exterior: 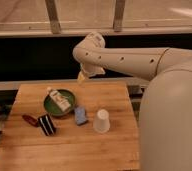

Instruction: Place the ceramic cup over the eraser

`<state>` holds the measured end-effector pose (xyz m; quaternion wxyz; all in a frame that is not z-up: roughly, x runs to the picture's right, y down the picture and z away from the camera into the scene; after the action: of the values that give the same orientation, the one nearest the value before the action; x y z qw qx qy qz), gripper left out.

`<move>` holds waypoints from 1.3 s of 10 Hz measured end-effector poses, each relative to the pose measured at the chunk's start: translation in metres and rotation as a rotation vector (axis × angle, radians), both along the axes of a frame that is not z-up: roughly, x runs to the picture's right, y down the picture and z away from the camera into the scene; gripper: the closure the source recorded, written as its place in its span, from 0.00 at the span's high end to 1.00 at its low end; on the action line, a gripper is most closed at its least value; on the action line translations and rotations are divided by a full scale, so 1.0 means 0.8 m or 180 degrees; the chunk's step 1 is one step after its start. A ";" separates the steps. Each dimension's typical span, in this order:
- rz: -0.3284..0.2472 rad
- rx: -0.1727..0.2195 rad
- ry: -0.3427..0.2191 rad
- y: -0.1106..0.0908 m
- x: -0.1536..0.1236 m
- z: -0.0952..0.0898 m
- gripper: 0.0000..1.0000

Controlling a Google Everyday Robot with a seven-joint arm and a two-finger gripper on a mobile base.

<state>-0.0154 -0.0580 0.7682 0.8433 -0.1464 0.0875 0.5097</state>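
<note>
1. While the plain white tapered ceramic cup (101, 121) is standing on the wooden table (89, 152), below and right of the gripper (82, 78), the small black striped eraser block (47, 124) is lying below-left, well apart from the cup.
2. The gripper is hovering near the table's far edge, released and grasping nothing.
3. A blue squarish pad (80, 115) is lying between cup and eraser.

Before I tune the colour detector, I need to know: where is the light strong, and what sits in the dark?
Camera view: warm light on the wooden table; the white cup stands out brightest; the black eraser reads dark near the green bowl; the gripper hangs over the table's back edge against a dark band; pale glare streaks the upper right.
</note>
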 end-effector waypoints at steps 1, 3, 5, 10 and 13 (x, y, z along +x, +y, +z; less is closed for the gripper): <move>0.0000 0.0000 0.0000 0.000 0.000 0.000 0.80; 0.0000 0.0000 0.0000 0.000 0.000 0.000 0.80; 0.0000 0.0000 0.0000 0.000 0.000 0.000 0.80; -0.0033 -0.0024 0.0107 0.030 0.003 0.005 0.80; 0.0036 -0.0154 0.0182 0.089 0.023 0.020 0.80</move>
<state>0.0031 0.0134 0.7843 0.8337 -0.1526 0.1230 0.5162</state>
